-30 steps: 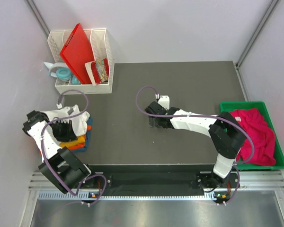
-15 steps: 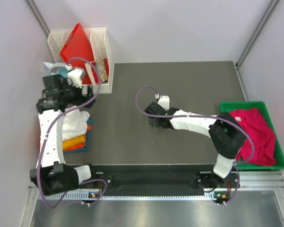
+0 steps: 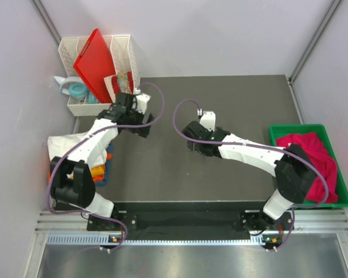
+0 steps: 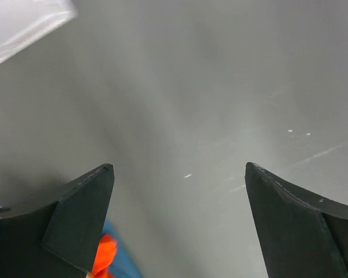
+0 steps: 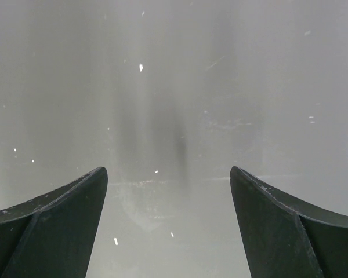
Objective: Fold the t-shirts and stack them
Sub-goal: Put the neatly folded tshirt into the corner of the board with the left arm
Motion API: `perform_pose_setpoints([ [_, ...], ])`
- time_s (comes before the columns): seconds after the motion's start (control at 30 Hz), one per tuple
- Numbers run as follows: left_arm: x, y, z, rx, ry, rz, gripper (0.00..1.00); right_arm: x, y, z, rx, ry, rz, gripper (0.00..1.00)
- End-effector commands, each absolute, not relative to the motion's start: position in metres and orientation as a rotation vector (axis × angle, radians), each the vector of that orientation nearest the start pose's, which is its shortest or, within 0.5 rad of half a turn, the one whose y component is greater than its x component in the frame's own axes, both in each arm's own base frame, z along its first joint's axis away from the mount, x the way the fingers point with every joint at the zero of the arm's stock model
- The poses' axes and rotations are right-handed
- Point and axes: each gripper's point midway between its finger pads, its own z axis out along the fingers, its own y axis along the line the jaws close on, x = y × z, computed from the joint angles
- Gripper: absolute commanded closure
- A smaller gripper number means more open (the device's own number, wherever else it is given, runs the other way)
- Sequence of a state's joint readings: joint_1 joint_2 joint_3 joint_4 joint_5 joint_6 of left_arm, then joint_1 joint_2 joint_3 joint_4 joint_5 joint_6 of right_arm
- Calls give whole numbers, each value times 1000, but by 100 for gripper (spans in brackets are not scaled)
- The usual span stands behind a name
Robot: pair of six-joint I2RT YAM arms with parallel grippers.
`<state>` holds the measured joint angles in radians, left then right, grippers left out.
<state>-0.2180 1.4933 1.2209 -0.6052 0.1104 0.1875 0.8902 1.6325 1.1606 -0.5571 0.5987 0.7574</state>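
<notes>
Left gripper (image 4: 180,168) open, empty, over table (image 3: 232,98) left part. Right gripper (image 5: 168,171) open, empty, over table middle. T-shirt stack (image 3: 62,145) at table left edge. Pink t-shirt (image 3: 316,147) right of table.

No text, label, brand, number or sign can be read in any view. The colourful packet (image 3: 123,86) standing in the white basket (image 3: 130,53) carries some print, but it is too small to make out.
</notes>
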Motion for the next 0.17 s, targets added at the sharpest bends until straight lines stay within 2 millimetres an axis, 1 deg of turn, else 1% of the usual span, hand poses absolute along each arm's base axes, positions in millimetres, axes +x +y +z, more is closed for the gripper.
perform_pose_setpoints([
  [0.0, 376, -131, 144, 611, 2314, -58, 1, 296, 237, 135, 76, 2279, -22, 14],
  [0.07, 379, -136, 143, 595, 2312, -66, 1, 296, 232, 141, 71, 2268, -44, 13],
  [0.13, 384, -137, 149, 547, 2312, -68, 1, 296, 226, 147, 59, 2256, -71, 13],
])
